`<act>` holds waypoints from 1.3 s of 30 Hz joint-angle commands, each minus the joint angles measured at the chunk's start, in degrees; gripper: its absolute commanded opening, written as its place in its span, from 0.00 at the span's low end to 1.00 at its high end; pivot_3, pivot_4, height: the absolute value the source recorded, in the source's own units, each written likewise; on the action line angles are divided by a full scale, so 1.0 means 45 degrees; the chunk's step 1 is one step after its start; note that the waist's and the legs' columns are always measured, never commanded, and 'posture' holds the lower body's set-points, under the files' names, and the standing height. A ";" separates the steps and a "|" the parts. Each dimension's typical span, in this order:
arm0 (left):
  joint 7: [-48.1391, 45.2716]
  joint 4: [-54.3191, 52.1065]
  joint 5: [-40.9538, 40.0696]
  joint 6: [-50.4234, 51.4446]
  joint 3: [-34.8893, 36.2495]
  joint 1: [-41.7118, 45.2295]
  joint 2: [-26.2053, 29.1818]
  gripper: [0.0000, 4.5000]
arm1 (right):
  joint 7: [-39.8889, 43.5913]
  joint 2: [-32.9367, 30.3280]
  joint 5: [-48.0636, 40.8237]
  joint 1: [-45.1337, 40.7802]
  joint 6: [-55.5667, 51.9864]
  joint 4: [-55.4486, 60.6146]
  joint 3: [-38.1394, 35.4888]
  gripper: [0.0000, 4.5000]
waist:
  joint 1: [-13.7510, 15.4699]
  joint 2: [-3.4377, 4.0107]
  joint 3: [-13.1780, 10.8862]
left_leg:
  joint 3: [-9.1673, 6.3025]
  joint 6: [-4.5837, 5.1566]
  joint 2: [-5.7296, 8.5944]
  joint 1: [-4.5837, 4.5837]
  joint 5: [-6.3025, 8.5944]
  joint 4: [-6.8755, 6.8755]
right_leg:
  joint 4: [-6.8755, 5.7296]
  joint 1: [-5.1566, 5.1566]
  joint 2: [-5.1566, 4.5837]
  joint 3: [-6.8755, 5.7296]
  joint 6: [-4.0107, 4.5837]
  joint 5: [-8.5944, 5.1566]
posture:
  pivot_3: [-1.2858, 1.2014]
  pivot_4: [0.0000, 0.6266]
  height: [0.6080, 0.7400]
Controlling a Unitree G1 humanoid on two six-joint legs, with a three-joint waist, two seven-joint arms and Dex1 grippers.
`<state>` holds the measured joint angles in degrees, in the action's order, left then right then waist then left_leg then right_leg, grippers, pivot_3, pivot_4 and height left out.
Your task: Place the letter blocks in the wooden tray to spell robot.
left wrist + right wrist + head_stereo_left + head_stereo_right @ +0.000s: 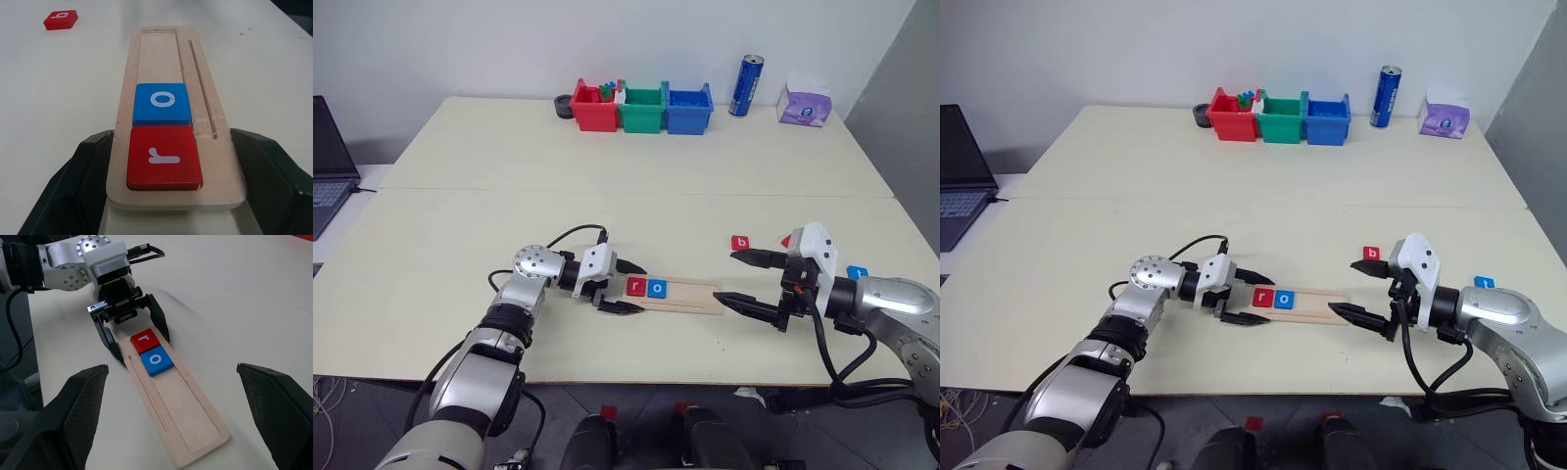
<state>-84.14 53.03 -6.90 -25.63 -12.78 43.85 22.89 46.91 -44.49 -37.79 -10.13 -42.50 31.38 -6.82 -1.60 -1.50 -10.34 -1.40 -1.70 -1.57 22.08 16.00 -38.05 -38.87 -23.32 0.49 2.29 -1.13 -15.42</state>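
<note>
The wooden tray point(690, 297) lies on the table in front of me. A red letter block "r" point(634, 287) and a blue "o" point(656, 288) sit side by side in the groove at its left end. My left gripper point(643, 289) is closed on the tray, one finger on each side of that end, beside the "r" point(164, 156). My right gripper point(725, 276) is open at the tray's right end and holds nothing. A red "b" block point(740, 243) lies beyond it. Another red block point(786, 240) peeks out behind the right hand, and a blue block point(858, 271) lies further right.
Red point(595, 110), green point(642, 111) and blue point(689, 110) bins stand at the table's far edge. Beside them are a small black round thing point(564, 105), a blue can point(745, 86) and a tissue pack point(804, 103). A laptop point(328, 157) sits far left.
</note>
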 commanded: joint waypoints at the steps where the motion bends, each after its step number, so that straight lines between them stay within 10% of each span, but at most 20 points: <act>1: 0.0268 0.0665 0.0262 -0.0621 0.0268 0.0346 -0.0114 0.75 | -0.0059 -0.0183 -0.0224 -0.0072 0.0060 0.0445 -0.0391 1.00 | -0.0003 0.0000 0.0000 | -0.0001 0.0000 -0.0001 -0.0001 0.0000 0.0000 | -0.0002 0.0000 0.0000 -0.0002 0.0003 0.0002 | 0.52 0.24 1.00; 18: 0.0747 0.1005 0.0546 -0.0632 0.0618 0.0240 -0.0229 0.75 | 0.0058 -0.0132 -0.0160 -0.0373 0.0120 0.0289 -0.0126 1.00 | -0.0007 0.0000 0.0000 | 0.0000 0.0000 -0.0002 -0.0009 -0.0001 -0.0004 | -0.0016 0.0000 0.0002 0.0002 0.0003 0.0002 | 0.52 0.24 1.00; 22: 0.0697 0.0918 0.0516 -0.0521 0.0652 0.0265 -0.0171 1.00 | 0.0071 -0.0121 -0.0162 -0.0370 0.0124 0.0288 -0.0130 1.00 | -0.0012 0.0001 0.0001 | 0.0001 0.0000 -0.0002 -0.0011 0.0000 -0.0005 | -0.0017 0.0000 0.0002 0.0003 0.0008 0.0005 | 0.52 0.24 1.00; 39: -0.0507 -0.2564 -0.0865 0.3628 0.1422 0.0158 0.1130 1.00 | -0.0170 0.0045 -0.0204 -0.0336 0.0084 0.0221 -0.0248 1.00 | -0.0018 0.0000 0.0000 | -0.0005 0.0000 -0.0008 -0.0008 -0.0001 -0.0005 | -0.0019 0.0000 0.0007 -0.0001 0.0018 0.0011 | 0.52 0.24 1.00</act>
<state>-85.90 44.94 -8.70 -12.23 -8.08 43.96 26.95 46.57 -44.45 -37.78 -10.93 -42.51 31.24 -6.75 -1.68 -1.50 -10.34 -1.43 -1.70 -1.60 22.05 16.00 -38.07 -38.95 -23.32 0.52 2.29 -1.08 -15.39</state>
